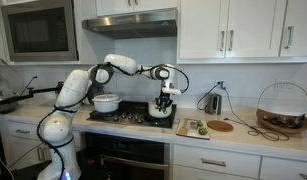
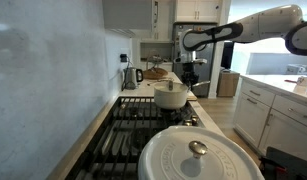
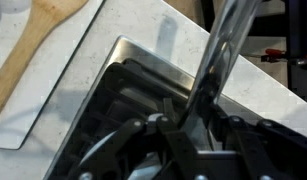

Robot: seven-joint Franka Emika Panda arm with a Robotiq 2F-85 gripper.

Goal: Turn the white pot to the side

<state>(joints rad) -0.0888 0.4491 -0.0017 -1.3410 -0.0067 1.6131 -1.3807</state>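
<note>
The kitchen had white cabinets and a black gas stove [image 1: 128,116] set in a pale countertop [image 1: 243,133]. The small squat white pot stood on the stove, seemingly just under the robot's gripper [image 1: 165,105]. I could not tell whether the fingers were open or closed.

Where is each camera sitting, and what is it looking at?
An exterior view: across the kitchen, facing the stove and cupboards; shows the whole white arm and the gripper.
An exterior view: low at the stove's end, looking along the burners past a lidded pot; shows the arm's outer part.
Wrist view: on the wrist, looking down at the stove's corner and the countertop; dark gripper parts show.
Both exterior views share the stove, arm and gripper.
</note>
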